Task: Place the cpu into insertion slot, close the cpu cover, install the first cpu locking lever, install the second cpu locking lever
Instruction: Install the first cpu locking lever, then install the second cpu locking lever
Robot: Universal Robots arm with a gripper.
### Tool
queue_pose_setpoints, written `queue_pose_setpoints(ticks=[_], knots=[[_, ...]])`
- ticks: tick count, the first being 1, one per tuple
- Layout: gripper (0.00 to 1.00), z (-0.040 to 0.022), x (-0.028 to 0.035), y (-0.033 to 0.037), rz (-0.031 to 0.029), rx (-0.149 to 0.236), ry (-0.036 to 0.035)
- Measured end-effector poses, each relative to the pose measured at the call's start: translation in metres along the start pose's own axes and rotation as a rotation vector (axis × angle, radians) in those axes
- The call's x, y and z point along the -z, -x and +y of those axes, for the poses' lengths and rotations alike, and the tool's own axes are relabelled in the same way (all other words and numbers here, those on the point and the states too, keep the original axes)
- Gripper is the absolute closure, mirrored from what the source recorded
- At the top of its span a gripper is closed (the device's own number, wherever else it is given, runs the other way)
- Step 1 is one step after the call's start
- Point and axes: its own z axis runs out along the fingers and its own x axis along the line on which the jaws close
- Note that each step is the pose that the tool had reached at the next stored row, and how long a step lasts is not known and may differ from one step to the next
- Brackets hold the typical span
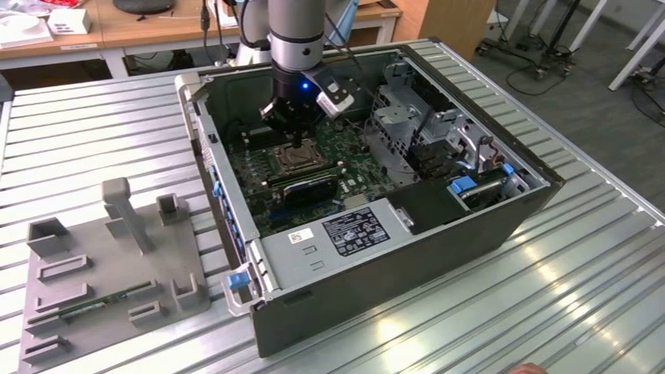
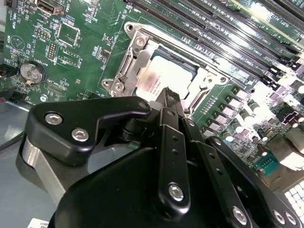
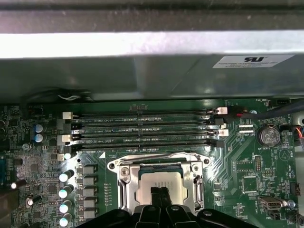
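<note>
— Over the insertion slot (image 3: 159, 188), what is the gripper (image 3: 159, 194) doing?

— It hangs just above the cpu (image 3: 159, 184), with its two black fingers pressed together, tips side by side, holding nothing. In the second wrist view the gripper (image 2: 167, 96) has its joined tips at the near edge of the cpu (image 2: 161, 76).

— And the chip itself?

— It lies flat inside the slot, its pale metal top facing up. It is square, so no long axis; its edges run parallel to the long memory slots (image 3: 142, 128) beside it. The cpu cover (image 3: 124, 183) lies down around it, silvery frame on all sides. Faint print shows on the chip's top, too blurred to read.

— Any other writing?

— Tiny white lettering on the green motherboard (image 3: 237, 166), not legible. A round coin battery (image 3: 268, 135) sits beyond the socket's corner. Past the memory slots stands the grey wall of the computer case (image 3: 142, 71), with a white sticker (image 3: 246, 61).

— Farther out from the socket?

— In the exterior view the open case (image 1: 416, 257) lies on its side on a ribbed metal table (image 1: 582, 296), with a labelled box (image 1: 343, 234) near the socket. A grey fixture tray (image 1: 114, 273) rests on the table beyond the case, on the exterior view's left. Wooden desks (image 1: 135, 27) stand behind.
</note>
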Motion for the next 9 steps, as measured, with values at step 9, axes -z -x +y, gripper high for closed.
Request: queue_pose_setpoints(ticks=[9], knots=[[0.89, 0.0001, 0.0015, 0.0001, -0.0001, 0.0, -0.0013]])
